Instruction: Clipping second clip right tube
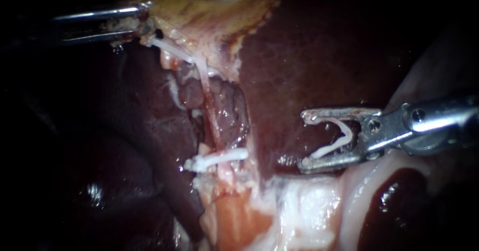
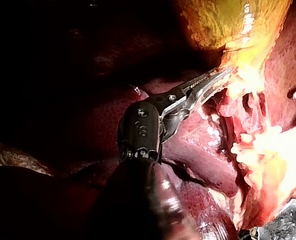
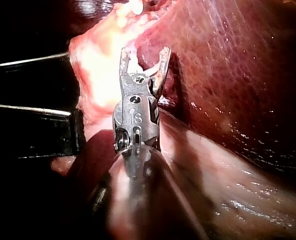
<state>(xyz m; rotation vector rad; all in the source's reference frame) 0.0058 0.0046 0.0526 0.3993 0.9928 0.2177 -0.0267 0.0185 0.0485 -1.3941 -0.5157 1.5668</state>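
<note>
A pale tube (image 1: 208, 106) runs down from the yellowish gallbladder (image 1: 214, 4) over the dark liver (image 1: 309, 56). One white clip (image 1: 219, 158) sits across the tube low down. My right instrument (image 1: 304, 141) stands to the right of the tube, apart from it. Its jaws are spread around a white V-shaped clip (image 1: 339, 133) that touches both of them. In the right wrist view the same jaws (image 3: 144, 52) point at pale tissue. My left instrument (image 1: 144, 29) is at the upper left, its jaws shut on the gallbladder's edge (image 2: 238, 75), which it holds stretched.
Pale fatty tissue (image 1: 299, 211) lies below the right instrument's jaws. Dark liver lobes (image 1: 124, 146) fill the left side. A dark red lobe (image 1: 394, 201) sits at the lower right.
</note>
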